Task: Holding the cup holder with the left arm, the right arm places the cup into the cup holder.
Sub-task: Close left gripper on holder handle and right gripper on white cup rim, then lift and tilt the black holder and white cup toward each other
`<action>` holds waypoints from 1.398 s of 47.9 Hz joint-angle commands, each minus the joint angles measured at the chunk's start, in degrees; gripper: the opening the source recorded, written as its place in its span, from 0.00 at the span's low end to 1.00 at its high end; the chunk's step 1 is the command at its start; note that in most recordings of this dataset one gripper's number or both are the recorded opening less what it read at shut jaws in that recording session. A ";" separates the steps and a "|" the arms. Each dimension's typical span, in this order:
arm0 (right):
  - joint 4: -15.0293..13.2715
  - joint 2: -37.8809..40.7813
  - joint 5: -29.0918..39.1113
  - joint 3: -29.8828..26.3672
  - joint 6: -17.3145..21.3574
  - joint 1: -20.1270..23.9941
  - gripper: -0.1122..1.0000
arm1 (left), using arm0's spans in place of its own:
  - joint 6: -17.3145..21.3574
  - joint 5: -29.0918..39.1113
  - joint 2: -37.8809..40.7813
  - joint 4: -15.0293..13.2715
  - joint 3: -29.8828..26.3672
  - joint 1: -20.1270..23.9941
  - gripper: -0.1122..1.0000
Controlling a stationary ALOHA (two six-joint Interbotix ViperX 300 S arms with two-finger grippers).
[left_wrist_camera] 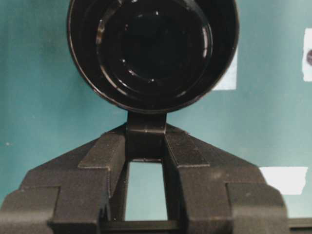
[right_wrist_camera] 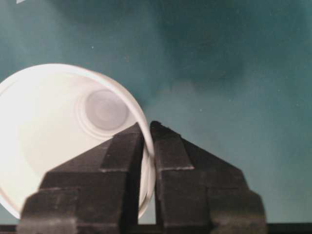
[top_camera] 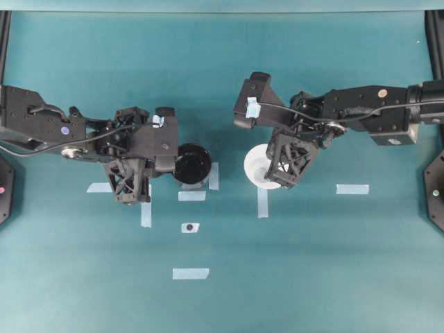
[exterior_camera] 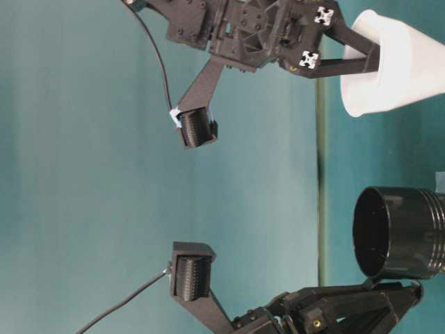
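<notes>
The glossy black cup holder (top_camera: 192, 164) stands left of centre, mouth up and empty (left_wrist_camera: 153, 48). My left gripper (left_wrist_camera: 146, 137) is shut on the small tab at the holder's side, with a finger (left_wrist_camera: 105, 151) on each side of it. The white cup (top_camera: 258, 166) stands apart, to the holder's right. My right gripper (right_wrist_camera: 147, 135) is shut on the cup's rim (right_wrist_camera: 139, 117), one finger inside the cup and one outside. In the table-level view the cup (exterior_camera: 396, 66) and the cup holder (exterior_camera: 400, 233) are well separated.
Several pale tape strips lie on the teal table, such as one (top_camera: 192, 196) just in front of the holder, one (top_camera: 262, 202) below the cup and one (top_camera: 352, 189) at the right. A small taped black dot (top_camera: 189, 227) lies nearer the front.
</notes>
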 commanded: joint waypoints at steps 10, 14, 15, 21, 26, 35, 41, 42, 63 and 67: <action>0.97 -4.39 3.43 -2.81 0.35 -0.35 0.13 | 0.09 -2.11 -2.46 0.09 -0.79 -0.53 0.30; 1.76 -4.92 3.52 -3.25 0.35 -0.62 0.13 | 0.09 -3.08 -2.90 0.09 -0.79 -0.62 0.30; 1.93 -5.10 3.52 -3.34 0.35 -0.62 0.13 | 0.09 -3.43 -2.99 0.09 -0.79 -0.62 0.30; 2.37 -6.24 3.96 -4.22 0.44 -1.05 0.13 | 0.09 -5.10 -3.52 0.09 -0.70 -0.62 0.30; 2.37 -7.21 4.57 -4.75 0.44 -1.23 0.13 | 0.09 -6.42 -3.69 0.09 -0.53 -0.62 0.30; 2.37 -9.40 6.06 -4.92 0.53 -1.49 0.13 | -0.18 -9.67 -3.96 0.09 0.26 -0.62 0.30; 2.37 -11.16 6.24 -4.66 1.85 -1.67 0.13 | -0.26 -12.30 -4.31 0.09 0.62 -0.62 0.30; 2.37 -11.51 6.24 -4.57 2.20 -1.67 0.13 | -0.26 -12.83 -4.39 0.09 0.70 -0.70 0.30; 2.37 -16.35 6.33 -3.87 4.39 -2.02 0.13 | -0.18 -18.90 -5.10 0.09 0.88 -0.70 0.30; 2.37 -17.49 6.33 -4.31 4.83 -2.02 0.13 | -0.18 -20.04 -5.10 0.09 1.14 -0.79 0.30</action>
